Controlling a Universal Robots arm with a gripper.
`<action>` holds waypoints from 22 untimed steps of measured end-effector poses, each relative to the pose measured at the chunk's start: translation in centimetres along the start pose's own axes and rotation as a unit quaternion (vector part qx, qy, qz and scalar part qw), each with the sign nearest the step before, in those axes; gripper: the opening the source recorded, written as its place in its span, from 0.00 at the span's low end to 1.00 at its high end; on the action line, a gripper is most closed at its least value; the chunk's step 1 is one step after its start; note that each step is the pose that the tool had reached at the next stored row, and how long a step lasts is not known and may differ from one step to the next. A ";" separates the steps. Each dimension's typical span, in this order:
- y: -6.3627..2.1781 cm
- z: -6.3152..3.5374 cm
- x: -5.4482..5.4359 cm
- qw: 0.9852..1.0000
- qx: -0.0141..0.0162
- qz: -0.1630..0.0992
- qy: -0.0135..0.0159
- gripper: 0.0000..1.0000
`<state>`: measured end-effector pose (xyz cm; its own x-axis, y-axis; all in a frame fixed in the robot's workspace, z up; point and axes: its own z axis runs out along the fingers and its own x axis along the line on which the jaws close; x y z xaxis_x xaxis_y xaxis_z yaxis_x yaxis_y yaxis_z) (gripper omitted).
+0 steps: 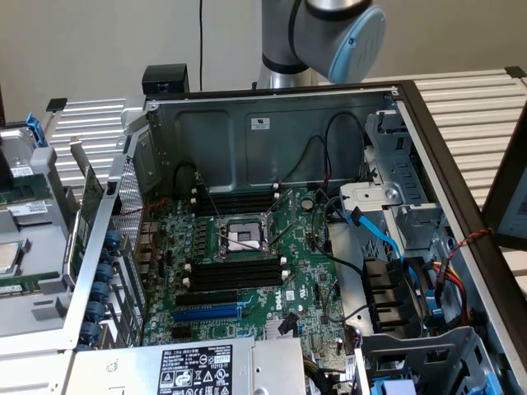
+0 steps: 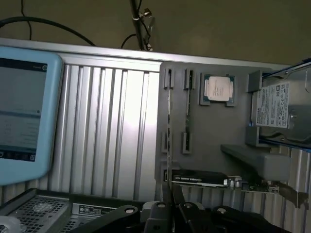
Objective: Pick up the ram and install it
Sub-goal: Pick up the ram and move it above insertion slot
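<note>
While the gripper (image 2: 171, 200) stood with its dark, matte fingers pressed together, they pinched the ram (image 2: 168, 141), seen edge-on as a long, thin, pale strip rising straight from between the fingertips. Behind the stick lay a flat grey tray (image 2: 209, 126) with small rectangular holder clips. On the tray a square processor chip (image 2: 218, 89) with a shiny metal lid sat to the right of the ram's far part. A boxy hard drive (image 2: 274, 109) with a white label sat in a blue-edged frame, well off to the ram's side. A black card (image 2: 204, 179) with a metal bracket lay close beside the fingers. On the ram's other side stretched a ribbed aluminium table (image 2: 112, 131) and a pale blue, round-cornered tablet (image 2: 22, 111).

At the top centre of the exterior view the arm (image 1: 329, 29) showed a grey barrel with a light blue cap, behind the open sheet-metal case (image 1: 247, 123). In the middle of that frame lay the green motherboard (image 1: 288, 271) with long black memory slots (image 1: 235, 273) above and below the square socket (image 1: 245, 237). Black wires and a blue cable (image 1: 383, 234) looped across its right side.
</note>
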<state>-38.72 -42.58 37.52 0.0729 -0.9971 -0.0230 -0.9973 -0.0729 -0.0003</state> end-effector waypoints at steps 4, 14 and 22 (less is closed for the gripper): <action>-1.59 -1.84 0.4 1.000 0.000 0.000 -0.001 0.13; -5.89 -6.22 1.0 1.000 -0.001 0.000 -0.003 0.13; -9.53 -6.78 1.2 1.000 -0.001 0.000 -0.003 0.13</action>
<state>-29.11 -43.27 44.27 0.0727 -0.9969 -0.0299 -0.9973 -0.0728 0.0020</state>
